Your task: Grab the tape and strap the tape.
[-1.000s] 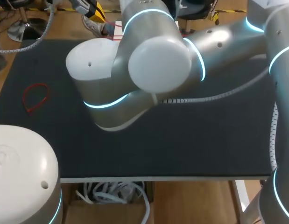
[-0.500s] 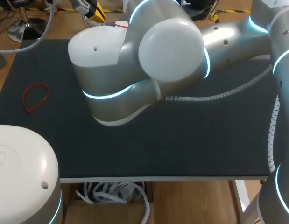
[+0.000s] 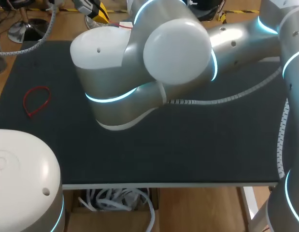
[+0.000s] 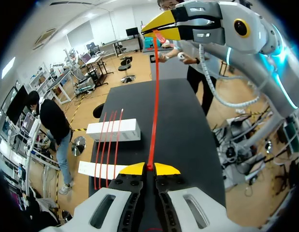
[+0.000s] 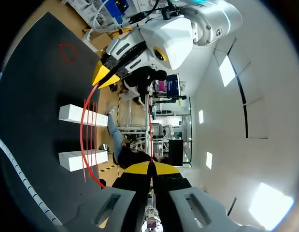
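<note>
Black counter (image 3: 188, 154) is carrying two white boxes (image 4: 130, 129), red strips (image 4: 107, 150) lying across them. Left claw (image 4: 149, 168) and right claw (image 5: 149, 167) are both clenching one red tape (image 4: 154, 106), which is curving between them above the counter.

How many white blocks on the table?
2: far block and near block, beside the left gripper, red strips spanning both. My arms block the head view; more could hide.
</note>
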You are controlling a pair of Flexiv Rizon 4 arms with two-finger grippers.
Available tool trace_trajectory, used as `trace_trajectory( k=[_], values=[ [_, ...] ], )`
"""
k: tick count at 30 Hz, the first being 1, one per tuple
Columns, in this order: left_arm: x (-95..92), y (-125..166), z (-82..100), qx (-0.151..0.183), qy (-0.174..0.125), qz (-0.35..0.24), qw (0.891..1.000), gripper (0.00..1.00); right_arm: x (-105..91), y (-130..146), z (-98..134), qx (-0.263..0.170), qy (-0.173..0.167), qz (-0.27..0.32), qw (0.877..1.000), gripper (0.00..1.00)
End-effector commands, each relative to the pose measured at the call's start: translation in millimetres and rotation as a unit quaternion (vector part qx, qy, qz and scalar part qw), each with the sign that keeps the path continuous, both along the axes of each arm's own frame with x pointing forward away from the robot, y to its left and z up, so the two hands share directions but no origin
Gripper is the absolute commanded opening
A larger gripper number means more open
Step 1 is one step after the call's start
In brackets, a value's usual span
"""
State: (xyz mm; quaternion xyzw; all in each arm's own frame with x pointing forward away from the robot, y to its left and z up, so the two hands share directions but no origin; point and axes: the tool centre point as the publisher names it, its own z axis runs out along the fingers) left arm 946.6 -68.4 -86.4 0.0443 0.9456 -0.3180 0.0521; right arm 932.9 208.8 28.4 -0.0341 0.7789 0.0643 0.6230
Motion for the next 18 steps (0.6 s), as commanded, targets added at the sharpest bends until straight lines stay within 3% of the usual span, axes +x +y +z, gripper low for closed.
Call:
trace_trajectory(
  k=[1,4,11,18],
  values=[
    [0.6,0,0.7,0.002,0.001,0.000,1.000,0.00,-1.9,0,3,-0.009,-0.005,-0.001,1.000,0.00],
    [0.6,0,0.7,0.002,0.001,0.000,1.000,0.00,-7.4,0,3,-0.042,-0.031,-0.007,0.999,0.00],
    [0.6,0,0.7,0.002,0.001,0.000,1.000,0.00,-14.9,2,4,-0.094,-0.044,-0.012,0.995,0.00],
    [0.6,0,0.7,0.002,0.001,0.000,1.000,0.00,-16.5,5,1,-0.133,-0.033,-0.023,0.990,0.00]
  ],
)
